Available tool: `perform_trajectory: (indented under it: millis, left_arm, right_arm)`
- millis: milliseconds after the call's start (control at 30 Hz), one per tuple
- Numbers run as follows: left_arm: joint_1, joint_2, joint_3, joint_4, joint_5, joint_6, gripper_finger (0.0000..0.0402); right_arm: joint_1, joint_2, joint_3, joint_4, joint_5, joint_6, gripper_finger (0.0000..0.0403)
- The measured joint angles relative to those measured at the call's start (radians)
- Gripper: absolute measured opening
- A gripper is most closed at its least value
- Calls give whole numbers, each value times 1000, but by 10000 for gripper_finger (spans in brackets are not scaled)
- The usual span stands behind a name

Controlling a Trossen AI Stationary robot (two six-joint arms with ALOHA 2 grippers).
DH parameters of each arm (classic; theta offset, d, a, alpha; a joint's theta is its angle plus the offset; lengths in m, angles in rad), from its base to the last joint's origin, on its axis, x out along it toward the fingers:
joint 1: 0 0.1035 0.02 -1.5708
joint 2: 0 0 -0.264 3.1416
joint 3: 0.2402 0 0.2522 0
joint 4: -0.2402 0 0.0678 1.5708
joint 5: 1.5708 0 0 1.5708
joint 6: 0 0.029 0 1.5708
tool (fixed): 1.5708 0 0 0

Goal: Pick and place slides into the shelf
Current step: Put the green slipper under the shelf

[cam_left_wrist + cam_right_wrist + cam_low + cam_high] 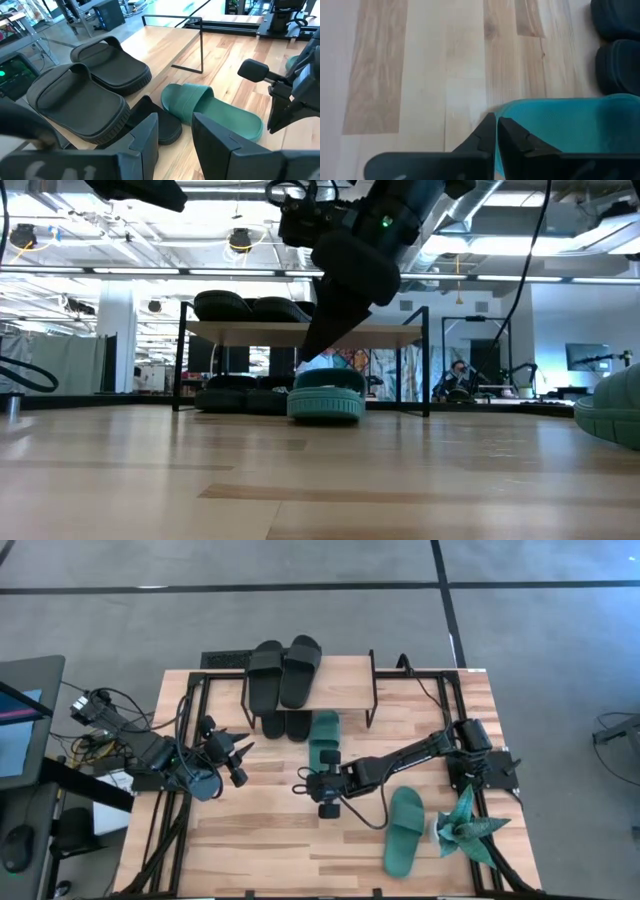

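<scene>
At the left of the high view, the left gripper (pixel 243 747) waits over the table, its fingers apart and holding nothing. Upper centre stands the shelf (pixel 345 687), with two black slides (pixel 284 670) on top and two more tucked beneath. Just below it lies a teal slide (pixel 323 737), heel end next to the right gripper (pixel 322 758), whose fingers are pressed together (apparently on nothing). Lower right lies the second teal slide (pixel 404 830). The rubber looks light, flexible and grippy; the edge of the sole or the wide strap seems the best hold.
</scene>
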Motion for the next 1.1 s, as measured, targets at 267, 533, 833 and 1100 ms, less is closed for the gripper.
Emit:
perform_trajectory:
  millis: [267,533,833,1100]
  left_arm:
    - [0,0,0,0,0,0,109]
    - [0,0,0,0,1,0,109]
    - [0,0,0,-1,3,0,109]
    - [0,0,0,-1,3,0,109]
  right_arm:
    - [-3,8,0,-14,-12,-7,7]
    - [-2,44,-5,-44,-40,1,9]
    - [-2,40,0,-26,-26,1,49]
    - [-10,40,-1,-31,-26,1,70]
